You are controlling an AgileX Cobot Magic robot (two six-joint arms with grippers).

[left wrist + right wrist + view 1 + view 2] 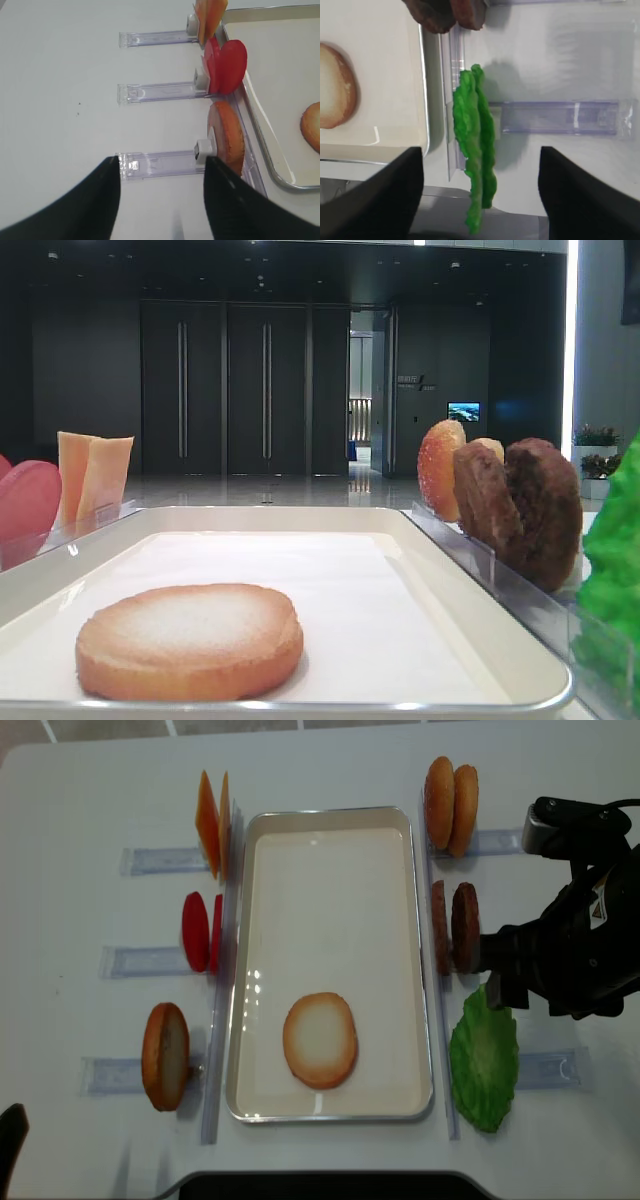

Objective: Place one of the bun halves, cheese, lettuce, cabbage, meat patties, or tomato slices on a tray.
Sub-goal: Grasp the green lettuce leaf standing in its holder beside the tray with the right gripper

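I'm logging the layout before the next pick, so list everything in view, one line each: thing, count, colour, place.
tray: one, white, centre of table.
bun half: one, golden with pale face, flat in the tray's near end.
bun halves: two, golden-brown, upright, far right rack.
bun: one, golden-brown, upright, near left rack.
cheese: two slices, orange, far left rack.
tomato slices: two, red, middle left rack.
meat patties: two, dark brown, middle right rack.
lettuce: green, near right rack.
right gripper: black, open above the lettuce.
left gripper: black, open, near left rack.
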